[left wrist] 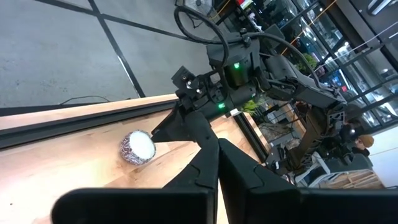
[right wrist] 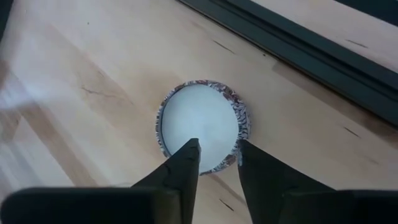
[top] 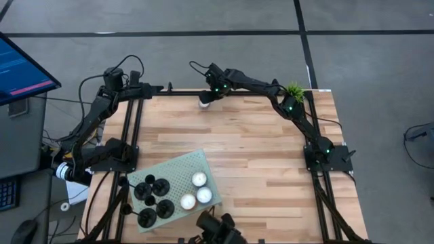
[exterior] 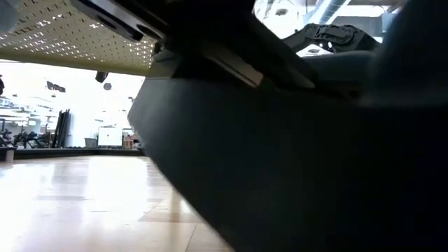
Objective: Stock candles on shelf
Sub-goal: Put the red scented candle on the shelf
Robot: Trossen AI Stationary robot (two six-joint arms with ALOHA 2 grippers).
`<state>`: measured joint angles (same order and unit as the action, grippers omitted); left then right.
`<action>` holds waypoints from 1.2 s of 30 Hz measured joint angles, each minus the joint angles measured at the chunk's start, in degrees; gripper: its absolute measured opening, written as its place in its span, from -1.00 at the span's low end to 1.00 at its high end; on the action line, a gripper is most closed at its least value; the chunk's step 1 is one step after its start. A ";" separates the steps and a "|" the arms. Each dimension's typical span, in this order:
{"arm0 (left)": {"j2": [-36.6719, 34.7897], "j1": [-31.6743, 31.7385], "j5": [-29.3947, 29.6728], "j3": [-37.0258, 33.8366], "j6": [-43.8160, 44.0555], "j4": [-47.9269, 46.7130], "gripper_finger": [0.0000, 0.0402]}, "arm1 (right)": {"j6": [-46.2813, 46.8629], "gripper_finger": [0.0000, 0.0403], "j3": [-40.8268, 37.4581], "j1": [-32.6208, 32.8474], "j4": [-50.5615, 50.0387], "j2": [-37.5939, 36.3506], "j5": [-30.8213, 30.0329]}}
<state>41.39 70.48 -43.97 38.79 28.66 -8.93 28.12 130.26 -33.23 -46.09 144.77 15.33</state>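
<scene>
While the right hand [top: 207, 99] hangs over the far edge of the surface [top: 258, 149], its fingers [right wrist: 180, 168] sit partly open right above a lone candle [right wrist: 200, 126], one finger overlapping its rim; no clamp visible. Three more candles [top: 196, 193] sit close together on the shelf [top: 178, 169], near edge of the surface, beside black round pieces [top: 152, 200]. Left hand [left wrist: 214, 162] waits at the left side, fingers together, holding nothing.
</scene>
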 joint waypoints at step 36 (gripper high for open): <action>0.02 -0.02 -0.07 0.02 0.77 1.39 -0.96 | 0.81 -0.52 -0.22 -1.53 0.04 0.85 5.68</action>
<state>41.41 70.46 -44.03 38.80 29.42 -7.54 28.93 130.04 -34.76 -46.05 145.62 21.01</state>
